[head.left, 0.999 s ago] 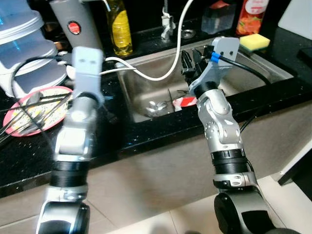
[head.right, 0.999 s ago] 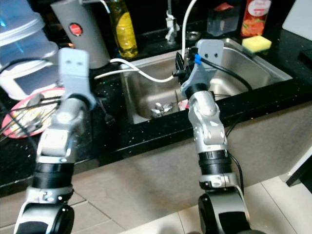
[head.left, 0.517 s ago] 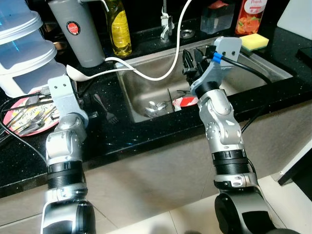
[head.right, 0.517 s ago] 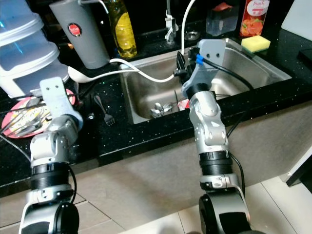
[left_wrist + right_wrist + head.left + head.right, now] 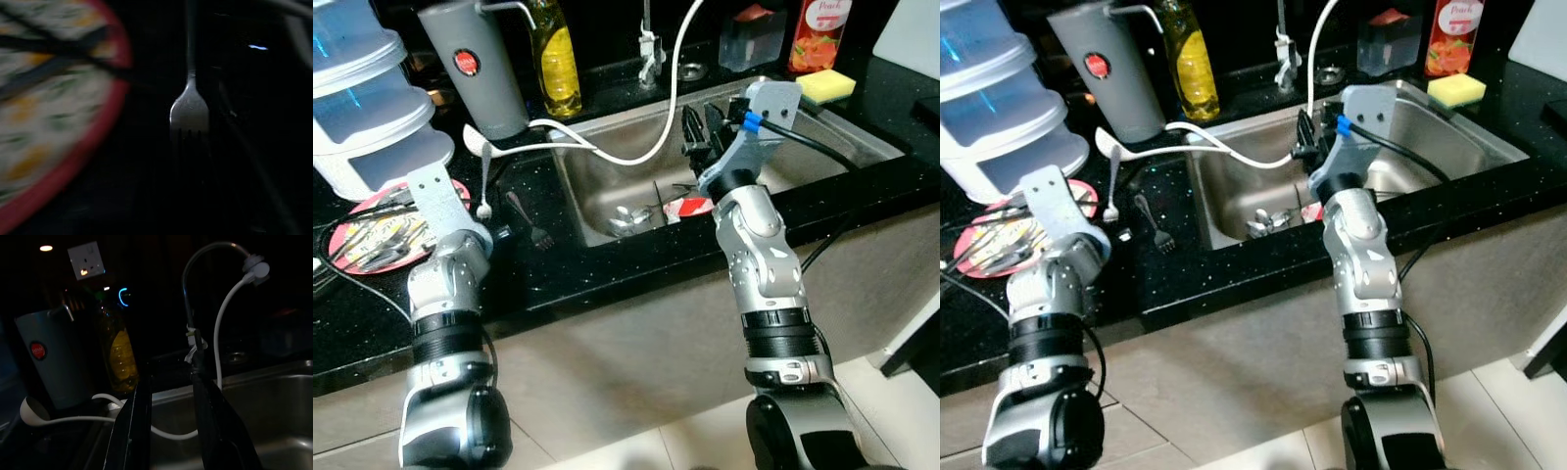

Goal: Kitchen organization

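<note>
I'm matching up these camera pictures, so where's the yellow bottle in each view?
Left eye view: yellow bottle at the top, behind the sink's left corner.
Right eye view: same spot.
Right wrist view: between the grey jug and the faucet.
Left wrist view: a fork and plate rim instead.
Shared landmark: the grey jug beside it.

Head views are evenly lit and fairly sharp, with glare on the black counter (image 5: pixel 607 264). Both wrist views are very dark; the plate (image 5: pixel 54 112) is blurred.
</note>
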{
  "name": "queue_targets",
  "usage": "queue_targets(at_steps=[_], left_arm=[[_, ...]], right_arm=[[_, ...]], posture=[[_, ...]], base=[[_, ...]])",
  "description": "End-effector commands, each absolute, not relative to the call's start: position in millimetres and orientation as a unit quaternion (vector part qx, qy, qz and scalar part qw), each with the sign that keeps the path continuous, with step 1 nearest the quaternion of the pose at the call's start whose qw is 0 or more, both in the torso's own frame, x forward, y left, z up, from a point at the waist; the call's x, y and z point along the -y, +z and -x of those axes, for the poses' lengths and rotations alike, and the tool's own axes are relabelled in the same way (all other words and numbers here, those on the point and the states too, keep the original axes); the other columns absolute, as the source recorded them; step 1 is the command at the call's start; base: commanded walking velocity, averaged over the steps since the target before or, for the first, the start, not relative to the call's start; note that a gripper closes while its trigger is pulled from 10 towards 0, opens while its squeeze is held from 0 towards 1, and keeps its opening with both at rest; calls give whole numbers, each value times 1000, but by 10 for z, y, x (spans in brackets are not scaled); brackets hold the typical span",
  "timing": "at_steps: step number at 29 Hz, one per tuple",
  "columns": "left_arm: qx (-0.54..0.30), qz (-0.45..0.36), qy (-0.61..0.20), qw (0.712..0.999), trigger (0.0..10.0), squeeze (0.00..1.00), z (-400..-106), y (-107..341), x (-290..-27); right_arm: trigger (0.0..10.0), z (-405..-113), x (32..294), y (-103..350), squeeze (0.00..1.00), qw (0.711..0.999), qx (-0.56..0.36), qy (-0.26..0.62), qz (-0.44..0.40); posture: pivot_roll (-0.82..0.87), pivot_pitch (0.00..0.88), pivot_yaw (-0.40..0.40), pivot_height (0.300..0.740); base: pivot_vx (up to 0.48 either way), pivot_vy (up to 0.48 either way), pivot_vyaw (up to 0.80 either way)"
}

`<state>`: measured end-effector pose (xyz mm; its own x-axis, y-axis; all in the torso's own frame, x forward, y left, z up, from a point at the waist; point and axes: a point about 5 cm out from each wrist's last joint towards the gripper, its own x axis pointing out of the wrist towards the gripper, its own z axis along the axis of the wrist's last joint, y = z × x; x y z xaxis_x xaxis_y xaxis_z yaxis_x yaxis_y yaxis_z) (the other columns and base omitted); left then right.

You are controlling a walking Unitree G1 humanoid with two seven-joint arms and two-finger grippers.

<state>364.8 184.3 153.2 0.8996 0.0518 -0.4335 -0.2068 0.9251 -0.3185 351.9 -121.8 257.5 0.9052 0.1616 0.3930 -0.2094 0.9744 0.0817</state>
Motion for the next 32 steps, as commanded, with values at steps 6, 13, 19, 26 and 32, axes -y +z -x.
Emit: queue_targets(at_steps=[6, 13, 19, 26, 32], left_arm=[[-264, 178, -11, 948, 10000, 0, -3702, 1335, -1592], [-245, 150, -112, 951, 10000, 0, -3826, 1461, -1286], [-206, 156, -172, 951, 10000, 0, -3896, 1647, -1081], [-87, 177, -215, 956, 10000, 0, -3932, 2038, -1071], [19, 170, -228, 958, 10000, 0, -3841, 2412, -1209]], right_arm=[[10000, -3483, 1222, 2557, 0, 976, 191, 92, -57], [10000, -3463, 1229, 2550, 0, 976, 188, 89, -56], [10000, -3472, 1220, 2564, 0, 976, 188, 91, -56], [10000, -3472, 1204, 2583, 0, 975, 191, 94, -57], [10000, -3458, 1180, 2586, 0, 974, 192, 101, -59]], posture=[[-112, 9, 180, 740], [-121, 10, 178, 740], [-121, 1, 171, 740], [-114, 0, 169, 740], [-106, 1, 165, 740]], base=[[0, 0, 0], [0, 0, 0], [0, 0, 0], [0, 0, 0], [0, 0, 0]])
